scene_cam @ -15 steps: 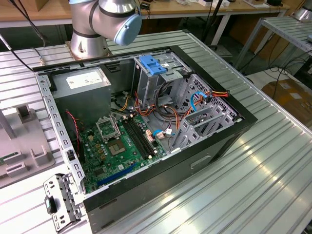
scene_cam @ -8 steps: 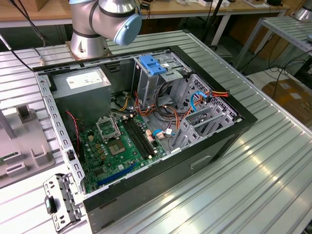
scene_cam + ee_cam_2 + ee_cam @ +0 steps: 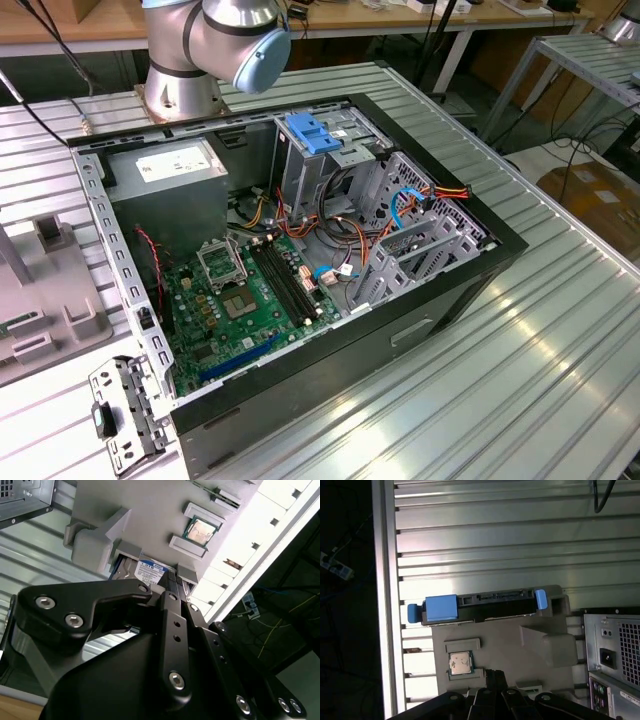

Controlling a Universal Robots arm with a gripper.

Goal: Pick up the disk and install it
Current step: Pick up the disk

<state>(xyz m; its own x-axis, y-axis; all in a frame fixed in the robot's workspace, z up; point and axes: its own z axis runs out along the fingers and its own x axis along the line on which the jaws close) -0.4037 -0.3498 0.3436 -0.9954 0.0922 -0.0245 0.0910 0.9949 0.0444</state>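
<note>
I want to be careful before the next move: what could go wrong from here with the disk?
1. The gripper is aimed at the disk, which stands on edge in the grey holder; an off-centre grasp might jam it in the slot.
2. The processor chip lies nearby in the same holder and could be knocked.
3. Loose cables hang beside the drive cage and may snag the disk.

Glare whitens the ribbed table (image 3: 480,575) in the first wrist view; beyond its edge, deep shadow
</note>
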